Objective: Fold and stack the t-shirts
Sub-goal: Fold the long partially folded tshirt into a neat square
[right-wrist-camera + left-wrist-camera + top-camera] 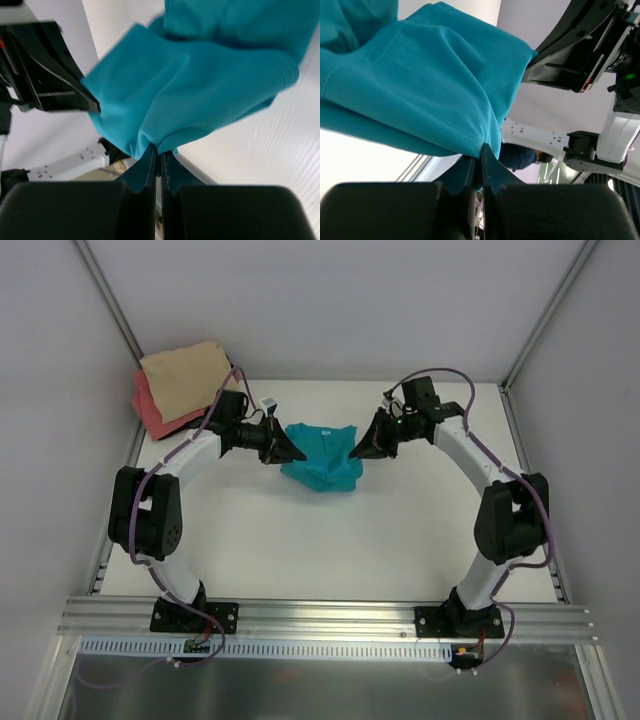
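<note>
The teal t-shirt hangs bunched between my two grippers above the middle of the table, its lower part resting on the table. My left gripper is shut on its left edge; the left wrist view shows the teal cloth pinched between the jaws. My right gripper is shut on its right edge; the right wrist view shows the cloth pinched at the jaw tips. The tan-beige t-shirt lies folded on the coral-pink t-shirt at the back left corner.
White walls with metal corner posts close in the table at the back and sides. A metal rail runs along the near edge by the arm bases.
</note>
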Tool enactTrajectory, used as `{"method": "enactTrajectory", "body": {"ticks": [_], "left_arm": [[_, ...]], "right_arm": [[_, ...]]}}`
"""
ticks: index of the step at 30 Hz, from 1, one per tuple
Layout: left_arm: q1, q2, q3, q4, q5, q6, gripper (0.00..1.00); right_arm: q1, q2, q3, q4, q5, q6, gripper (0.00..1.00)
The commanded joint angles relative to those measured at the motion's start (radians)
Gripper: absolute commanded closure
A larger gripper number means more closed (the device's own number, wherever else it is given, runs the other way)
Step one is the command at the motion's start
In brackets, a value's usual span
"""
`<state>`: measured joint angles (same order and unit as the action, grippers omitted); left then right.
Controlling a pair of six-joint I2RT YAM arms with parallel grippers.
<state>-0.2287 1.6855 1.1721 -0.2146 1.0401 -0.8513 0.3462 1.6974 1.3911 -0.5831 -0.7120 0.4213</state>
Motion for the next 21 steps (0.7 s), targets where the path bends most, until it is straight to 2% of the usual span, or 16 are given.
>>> {"method": "enactTrajectory", "body": {"ticks": [1,2,4,5,6,7,8,11,18,21], "left_arm": [[0.006,0.110,0.142,0.021,0.017,-0.057,1.00],[0.011,0.171,0.206,0.015,0.009,-0.064,0.95],[0.029,0.233,0.256,0.055,0.000,-0.098,0.75],[0.038,0.293,0.296,0.076,-0.017,-0.107,0.02],[0.048,0.315,0.304,0.119,-0.020,-0.120,0.01],[0.057,0.336,0.314,0.139,-0.038,-0.150,0.01],[0.080,0.341,0.304,0.202,-0.061,-0.172,0.01],[0.118,0.294,0.227,0.377,-0.124,-0.248,0.01],[0.147,0.241,0.233,0.261,-0.147,-0.121,0.01],[0.143,0.214,0.207,0.280,-0.135,-0.136,0.01]], "right_arm": [[-0.061,0.145,0.199,-0.069,-0.032,-0.056,1.00],[-0.070,0.186,0.248,-0.093,-0.030,-0.068,1.00],[-0.093,0.305,0.380,-0.083,-0.038,-0.067,0.93],[-0.105,0.350,0.428,-0.071,-0.043,-0.069,0.81],[-0.108,0.393,0.475,-0.070,-0.043,-0.069,0.49],[-0.114,0.434,0.562,-0.070,-0.056,-0.067,0.01],[-0.118,0.497,0.597,-0.070,-0.061,-0.069,0.00],[-0.128,0.524,0.629,-0.045,-0.076,-0.067,0.01],[-0.164,0.421,0.465,-0.006,-0.098,-0.111,0.00],[-0.164,0.372,0.431,-0.041,-0.093,-0.150,0.00]]}}
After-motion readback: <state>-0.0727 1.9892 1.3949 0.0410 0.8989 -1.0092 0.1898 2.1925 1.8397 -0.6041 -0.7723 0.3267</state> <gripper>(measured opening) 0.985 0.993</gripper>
